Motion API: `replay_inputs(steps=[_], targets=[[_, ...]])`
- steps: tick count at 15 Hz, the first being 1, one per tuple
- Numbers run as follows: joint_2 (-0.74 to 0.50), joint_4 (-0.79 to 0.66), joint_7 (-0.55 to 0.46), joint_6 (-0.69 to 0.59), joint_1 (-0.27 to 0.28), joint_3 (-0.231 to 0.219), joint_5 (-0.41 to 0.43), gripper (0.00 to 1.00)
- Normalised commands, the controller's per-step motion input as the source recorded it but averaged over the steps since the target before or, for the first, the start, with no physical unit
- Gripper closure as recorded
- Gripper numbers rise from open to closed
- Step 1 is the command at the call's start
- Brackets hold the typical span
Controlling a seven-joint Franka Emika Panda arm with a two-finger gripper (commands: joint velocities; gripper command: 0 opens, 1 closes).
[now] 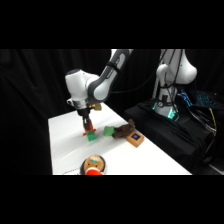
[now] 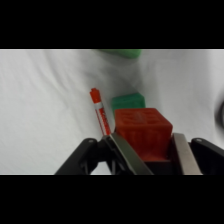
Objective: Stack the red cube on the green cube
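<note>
My gripper [image 2: 151, 152] is shut on the red cube [image 2: 144, 131], whose orange-red body fills the gap between the two fingers in the wrist view. Just beyond and below it shows part of the deeper green cube [image 2: 128, 101]. In the side view the gripper [image 1: 88, 129] comes down from above onto that green cube [image 1: 92, 136] near the table's middle. There the red cube is mostly hidden by the fingers. A thin red and white stick-like piece [image 2: 100, 113] stands beside the left finger.
A paler green cube [image 1: 108, 131] lies just right of the gripper and shows at the wrist view's top edge [image 2: 120, 52]. A dark brown toy [image 1: 123, 131] and a wooden block with a blue patch [image 1: 135, 139] lie further right. A round tan toy [image 1: 94, 165] sits at the front edge.
</note>
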Motion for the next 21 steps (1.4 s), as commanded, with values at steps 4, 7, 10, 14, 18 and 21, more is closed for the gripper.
replay_inputs(steps=[4, 7, 10, 14, 18, 21], targets=[[0.13, 0.18, -0.16, 0.02, -0.095, 0.085, 0.123, 0.76], [0.10, 0.13, -0.15, 0.03, -0.086, 0.085, 0.117, 0.76], [0.06, 0.09, -0.15, 0.06, -0.087, 0.084, 0.119, 0.76], [0.04, 0.06, -0.14, 0.06, -0.086, 0.079, 0.118, 0.09], [-0.03, 0.02, -0.13, 0.05, -0.066, 0.066, 0.096, 0.00], [-0.15, -0.05, -0.10, 0.01, -0.041, 0.039, 0.061, 0.00]])
